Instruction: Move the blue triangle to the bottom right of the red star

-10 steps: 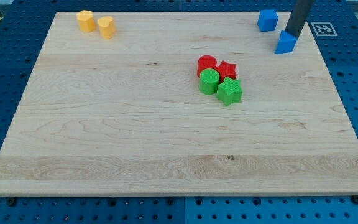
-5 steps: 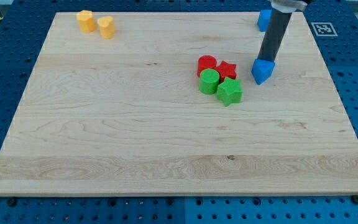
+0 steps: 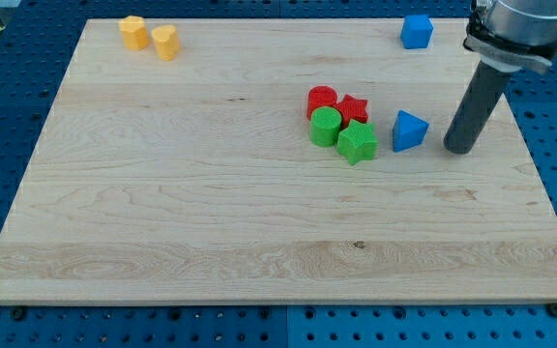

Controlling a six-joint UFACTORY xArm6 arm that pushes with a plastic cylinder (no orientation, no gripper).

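Eight blocks on the wooden board (image 3: pixel 162 222), all placed here against the red star (image 3: pixel 354 107).

No claw on this arm: just a straight dark rod, so nothing to open, clench or grasp with. My tip (image 3: pixel 458 151) down at board level, holding nothing, touching no block; off to the view's right of the red star and a little lower, beyond the blue triangle (image 3: pixel 409 130), with a clear strip of bare wood between tip and triangle.

Blue triangle just to the view's right of the red star and slightly toward the view's bottom, near it but apart, a narrow gap showing. Also apart from the green star (image 3: pixel 357 142), level with it and to its right. Sharp corner of the triangle toward the view's right, broad flat side toward the star cluster; long axis hard to tell from this angle.

Red cylinder (image 3: pixel 322 100) touching the red star on the view's left. Green cylinder (image 3: pixel 326 126) below and to the left of the red star, pressed against it. Green star directly below the red star, in contact.

Blue cube (image 3: pixel 416 31) well above and to the right of the red star, by the board's top edge. Two yellow blocks (image 3: pixel 133 31) (image 3: pixel 165 43), shapes unclear, far to the upper left of the red star, side by side.
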